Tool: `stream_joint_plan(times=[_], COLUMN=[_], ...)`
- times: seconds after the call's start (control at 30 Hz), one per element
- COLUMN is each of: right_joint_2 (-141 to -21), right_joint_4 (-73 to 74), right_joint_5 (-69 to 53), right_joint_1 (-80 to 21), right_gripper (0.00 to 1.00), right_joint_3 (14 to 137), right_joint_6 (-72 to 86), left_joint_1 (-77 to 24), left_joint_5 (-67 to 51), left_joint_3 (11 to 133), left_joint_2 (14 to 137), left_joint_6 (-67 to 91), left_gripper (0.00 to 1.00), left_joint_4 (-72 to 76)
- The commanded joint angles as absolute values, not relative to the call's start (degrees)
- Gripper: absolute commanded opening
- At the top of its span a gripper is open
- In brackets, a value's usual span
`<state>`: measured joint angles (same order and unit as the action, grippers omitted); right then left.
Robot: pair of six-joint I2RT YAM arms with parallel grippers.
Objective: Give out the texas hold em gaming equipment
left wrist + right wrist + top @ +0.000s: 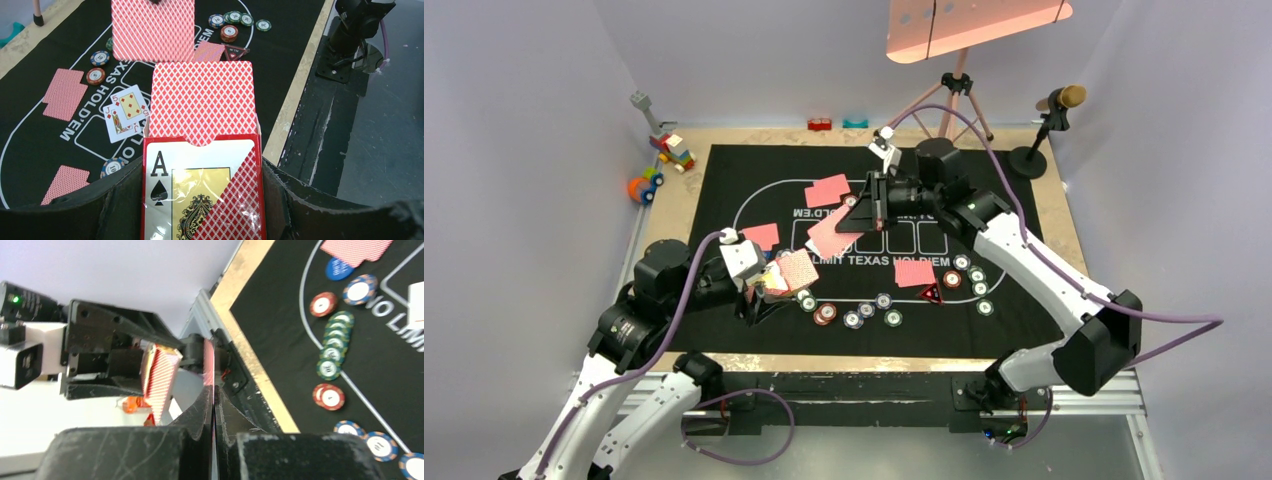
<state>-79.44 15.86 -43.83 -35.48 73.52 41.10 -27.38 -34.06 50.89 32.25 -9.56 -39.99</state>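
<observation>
Card [209,365]: nipped edge-on in the clenched right pincer [214,407] and held above mid-mat [724,170]. It projects from that pincer toward the left arm. Deck box [200,210]: grasped by the left pincer [201,172], cards risen from its mouth, just short of the held card and apart from it. Two face-up cards [127,112] appear to lie below. Chips [867,312] sit nearer the bench edge, out of the way.

card box [200,200]: glossy film | mat [280,50]: matt cloth | table edge [300,75]: mottled stone-look surface
</observation>
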Motion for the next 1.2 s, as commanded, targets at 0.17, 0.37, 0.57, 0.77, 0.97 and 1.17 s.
stream_joint_plan(times=[0.17, 0.37, 0.57, 0.77, 0.97, 1.17], right_joint_2=[-89.7, -100.8, -105.9, -112.2, -121.0, -126.1], right_joint_4=[28.3, 33.4, 34.8, 33.8, 30.3, 28.7], right_joint_5=[-28.8, -10.0, 12.9, 34.9, 49.7, 54.4], right_joint_1=[-32.0, -32.1, -33.1, -40.2, -46.7, -49.6], right_gripper=[0.0, 0.0, 0.0, 0.0, 0.0, 0.0], right_joint_3=[82.9, 89.6, 94.8, 98.7, 99.6, 98.6], right_joint_6=[27.8, 21.5, 17.0, 10.4, 5.1, 4.0], left_joint_1=[-26.7, -26.7, -26.7, -26.7, -26.7, -26.7], left_joint_5=[-35.8, -35.8, -35.9, -35.9, -35.9, -35.9], left_joint_3=[52.4, 52.4, 51.8, 52.2, 52.4, 52.5], left_joint_2=[31.7, 31.5, 31.1, 31.4, 31.4, 31.5], left_joint_6=[-8.3, -8.2, -8.1, -8.1, -7.6, -7.7], left_gripper=[0.0, 0.0, 0.0, 0.0, 0.0, 0.0], left_joint_4=[-35.8, -35.9, -35.6, -35.5, -35.6, -35.8])
